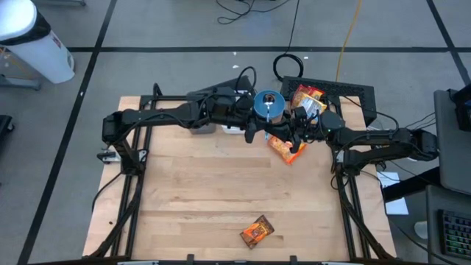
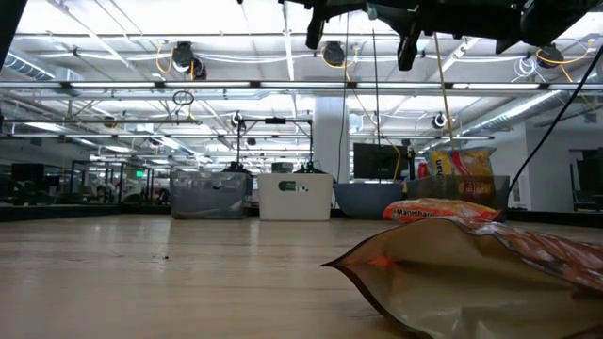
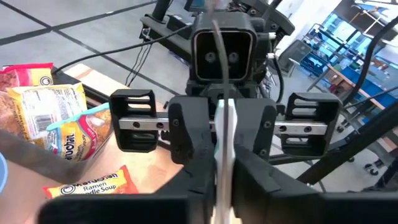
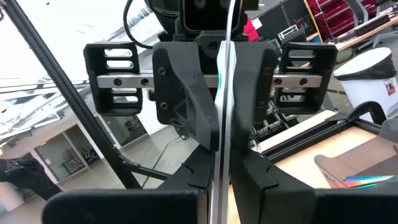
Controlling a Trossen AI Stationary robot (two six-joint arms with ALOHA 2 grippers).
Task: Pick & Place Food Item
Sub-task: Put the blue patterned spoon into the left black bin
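Where the two arms meet at the upper centre of the high view, the left end effector [image 4: 222, 143] and right end effector [image 3: 225, 155] each pinch one thin, pale flat food packet [image 3: 226, 121], seen edge-on. An orange ramen packet [image 1: 285, 149] lies on the wooden tabletop [image 1: 221, 191] just below them.

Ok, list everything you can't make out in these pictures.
- What the thin flat item is: both wrist views show it only edge-on, pinched by the right gripper and the left gripper; in the high view it shows only as a thin strip.
- Low view: both grippers are cut off by the top edge.
- Orange packet at the table's near edge: print too small in the high view, blurred close-up in the low view.
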